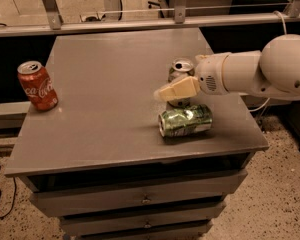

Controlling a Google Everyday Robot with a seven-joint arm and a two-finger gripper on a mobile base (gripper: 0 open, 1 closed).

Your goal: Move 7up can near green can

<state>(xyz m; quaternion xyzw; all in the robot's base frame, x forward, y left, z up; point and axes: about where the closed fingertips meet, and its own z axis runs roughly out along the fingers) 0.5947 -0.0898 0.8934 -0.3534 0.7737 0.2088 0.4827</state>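
Note:
The 7up can [182,67] stands upright on the grey table [105,84], right of centre, its silver top showing. My gripper [174,86] reaches in from the right on a white arm and is open around the can. One cream finger [176,90] crosses the can's front and hides its lower body; the other finger is hidden behind it. The green can [186,120] lies on its side just in front of the 7up can, shiny and wrinkled, a small gap away.
A red cola can [37,85] stands upright near the table's left edge. The table's right edge [250,119] is close to both cans. Drawers [140,199] sit under the tabletop. A metal rail [140,21] runs behind the table.

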